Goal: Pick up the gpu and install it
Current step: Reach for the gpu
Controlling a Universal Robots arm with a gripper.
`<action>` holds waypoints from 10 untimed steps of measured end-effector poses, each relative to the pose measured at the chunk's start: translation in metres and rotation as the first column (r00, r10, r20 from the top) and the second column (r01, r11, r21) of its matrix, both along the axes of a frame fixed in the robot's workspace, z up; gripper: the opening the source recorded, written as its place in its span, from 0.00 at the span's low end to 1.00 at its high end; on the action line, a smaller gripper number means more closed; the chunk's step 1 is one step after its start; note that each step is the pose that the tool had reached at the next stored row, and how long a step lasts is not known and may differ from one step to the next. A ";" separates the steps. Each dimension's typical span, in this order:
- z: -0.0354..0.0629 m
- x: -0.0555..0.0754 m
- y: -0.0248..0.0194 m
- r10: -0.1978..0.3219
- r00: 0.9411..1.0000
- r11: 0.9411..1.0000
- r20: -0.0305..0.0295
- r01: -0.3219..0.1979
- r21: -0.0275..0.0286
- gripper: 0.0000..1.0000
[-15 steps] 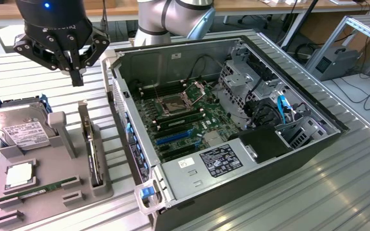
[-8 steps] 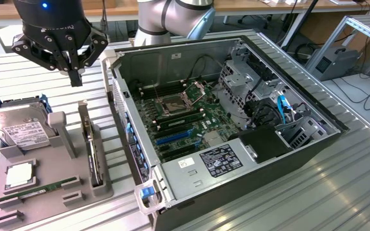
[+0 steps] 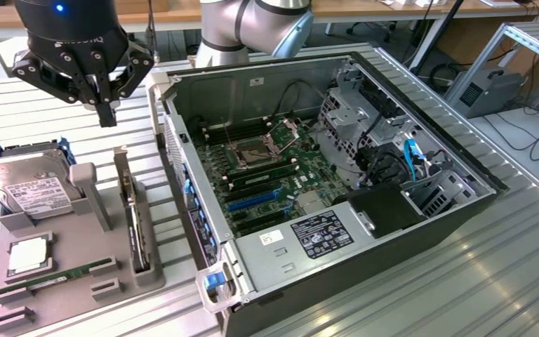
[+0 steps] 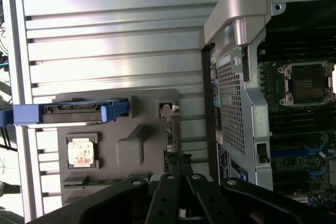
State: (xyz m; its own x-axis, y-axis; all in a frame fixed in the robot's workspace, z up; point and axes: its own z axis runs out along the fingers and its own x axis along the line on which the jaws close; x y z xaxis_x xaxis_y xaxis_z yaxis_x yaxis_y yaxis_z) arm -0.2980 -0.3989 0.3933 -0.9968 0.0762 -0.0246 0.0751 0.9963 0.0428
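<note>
The gpu [image 3: 132, 210] is a thin dark card standing on edge in a slot of the grey holder tray [image 3: 68, 298], to the exterior view's left of the open computer case [image 3: 457, 200]. My gripper [image 3: 107, 118] hangs above the tray's far end, shut, with nothing between its fingers. It is well clear of the card. In the wrist view the closed fingers [image 4: 168, 192] point down over the gpu [image 4: 167, 111], whose metal bracket end shows beside the case wall [image 4: 236, 82].
The tray also holds a silver hard drive [image 3: 24, 188] with blue rails, a CPU chip [image 3: 28, 256] and a green RAM stick [image 3: 59, 275]. Inside the case lie the motherboard's CPU socket [image 3: 253, 151] and blue expansion slots [image 3: 250, 201]. The ribbed metal table [image 3: 438, 295] surrounds everything.
</note>
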 end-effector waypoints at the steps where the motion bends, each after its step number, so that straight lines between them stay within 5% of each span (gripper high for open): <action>1: 0.0000 0.000 0.0000 0.000 1.000 1.000 0.000 0.000 0.000 0.11; 10: 0.0000 -0.004 0.0000 0.000 1.000 1.000 0.000 0.000 0.000 0.11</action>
State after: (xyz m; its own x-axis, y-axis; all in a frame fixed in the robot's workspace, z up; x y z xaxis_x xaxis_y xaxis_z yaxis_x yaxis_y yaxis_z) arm -0.3025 -0.3989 0.3933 -0.9968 0.0762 -0.0246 0.0751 0.9963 0.0426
